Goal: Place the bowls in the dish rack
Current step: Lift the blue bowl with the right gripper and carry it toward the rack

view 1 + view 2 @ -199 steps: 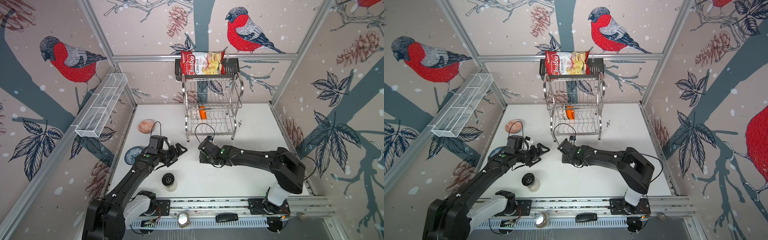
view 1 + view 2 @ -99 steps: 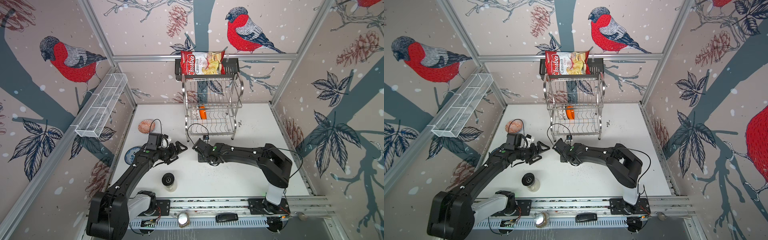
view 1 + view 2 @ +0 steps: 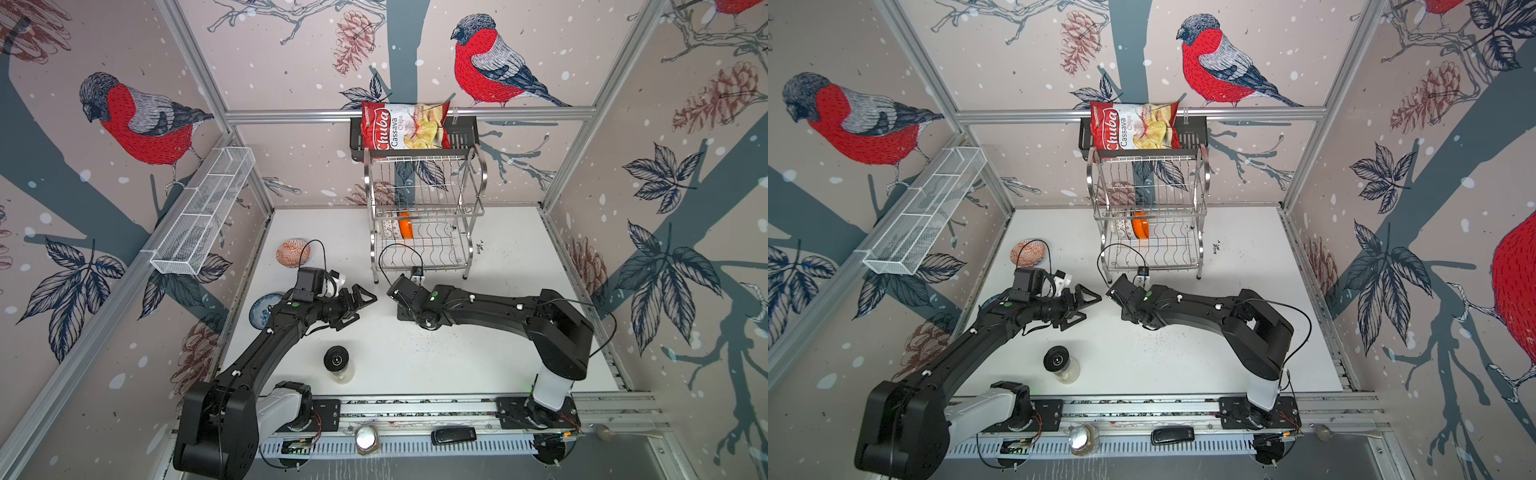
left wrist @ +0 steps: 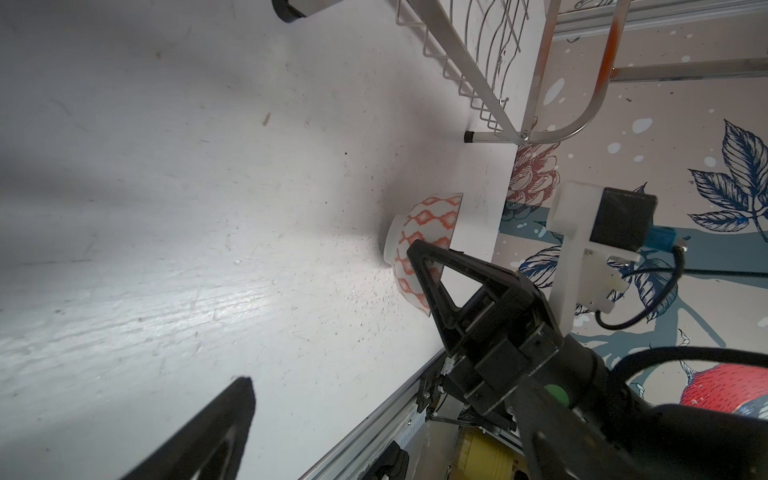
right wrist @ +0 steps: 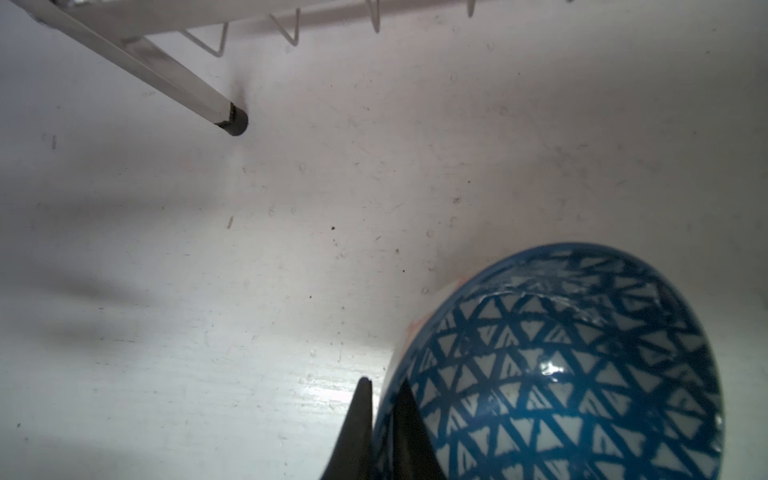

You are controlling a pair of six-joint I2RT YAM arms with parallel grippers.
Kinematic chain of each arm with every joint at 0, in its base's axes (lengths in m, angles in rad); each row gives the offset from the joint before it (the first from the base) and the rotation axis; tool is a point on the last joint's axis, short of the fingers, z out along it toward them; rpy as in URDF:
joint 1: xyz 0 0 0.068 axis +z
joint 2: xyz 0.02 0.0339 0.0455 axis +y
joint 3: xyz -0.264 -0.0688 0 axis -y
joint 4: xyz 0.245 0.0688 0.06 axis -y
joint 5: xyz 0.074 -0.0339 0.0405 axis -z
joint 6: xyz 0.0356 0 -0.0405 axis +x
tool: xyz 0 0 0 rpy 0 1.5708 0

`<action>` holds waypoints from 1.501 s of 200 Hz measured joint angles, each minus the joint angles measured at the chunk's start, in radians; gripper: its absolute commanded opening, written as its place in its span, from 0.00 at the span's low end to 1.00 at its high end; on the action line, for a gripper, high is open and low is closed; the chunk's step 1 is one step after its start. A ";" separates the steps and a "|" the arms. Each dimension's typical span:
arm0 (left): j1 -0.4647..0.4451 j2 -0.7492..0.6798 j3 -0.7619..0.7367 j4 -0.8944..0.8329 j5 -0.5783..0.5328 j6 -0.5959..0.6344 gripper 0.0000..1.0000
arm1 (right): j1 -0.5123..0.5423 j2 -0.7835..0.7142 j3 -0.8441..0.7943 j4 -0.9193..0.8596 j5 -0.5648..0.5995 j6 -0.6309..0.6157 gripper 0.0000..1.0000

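Note:
My right gripper (image 5: 384,384) is shut on the rim of the blue triangle-patterned bowl (image 5: 561,374), one finger inside and one outside. In both top views that bowl and the fingers are hidden under the right arm's wrist (image 3: 409,293), just in front of the dish rack (image 3: 424,216) (image 3: 1150,216). On the rack's lower tier stand a plain orange bowl (image 3: 405,226) and a white dotted bowl (image 3: 388,228). My left gripper (image 3: 361,305) (image 4: 332,324) is open and empty. A red-orange bowl (image 3: 293,252) (image 4: 432,216) sits by the left wall, and the left arm partly covers a blue-white floral bowl (image 3: 262,309).
A black-lidded jar (image 3: 337,361) stands near the table's front. A white mesh tray (image 3: 203,216) hangs on the left wall. A black basket (image 3: 461,133) with a chips bag (image 3: 403,126) hangs above the rack. The rack's front leg (image 5: 235,120) is close to the held bowl.
My right gripper has shut on the blue triangle-patterned bowl's rim, and the right wrist has shifted a little to the left. The left arm has barely moved.

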 measured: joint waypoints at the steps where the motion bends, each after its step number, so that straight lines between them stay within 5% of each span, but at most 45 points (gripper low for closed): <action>1: 0.000 0.000 0.000 0.001 0.000 0.000 0.97 | 0.000 -0.001 0.000 0.000 -0.002 0.000 0.02; 69: 0.000 0.025 0.045 0.028 -0.040 -0.080 0.97 | -0.050 -0.083 0.002 0.092 -0.151 -0.135 0.02; 184: -0.007 0.141 0.195 0.132 -0.102 -0.218 0.97 | -0.253 -0.370 -0.253 0.542 -0.517 -0.338 0.00; 300: -0.008 0.277 0.284 0.182 -0.051 -0.167 0.97 | -0.355 -0.305 -0.507 1.196 -0.569 -0.181 0.00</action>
